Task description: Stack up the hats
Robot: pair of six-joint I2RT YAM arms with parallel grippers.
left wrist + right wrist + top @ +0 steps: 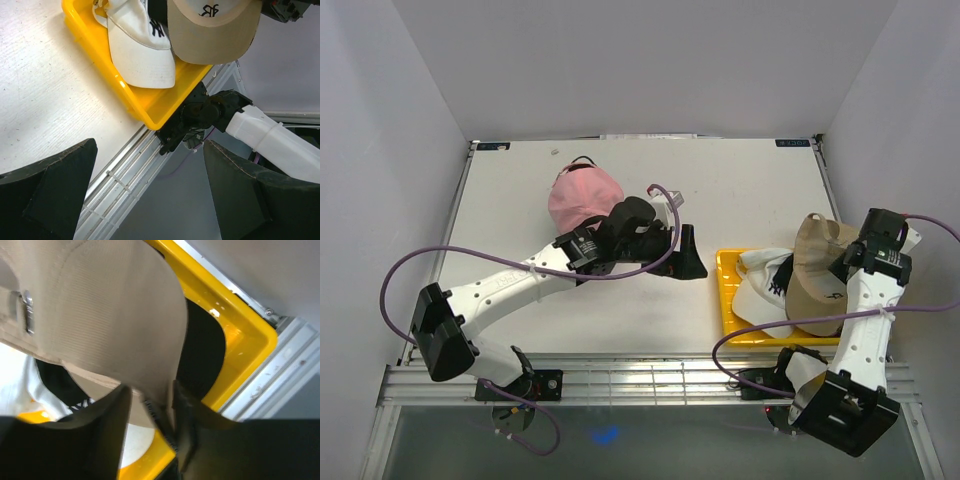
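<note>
Well, on the counter [740,190] the yellow tray [725,300] holds the white cap [755,290]; the tan cap [817,255] rides over it, its rim pinched in the half-closed right gripper [150,400]. The pink cap [582,195] sits well apart leftward, just beside the left gripper [678,238], wide open and empty. The tan cap reads "NY".

A lab robot cell (bare and boxy): white walls [650,60] enclose a white table [740,190] with aluminium rails [650,380].
</note>
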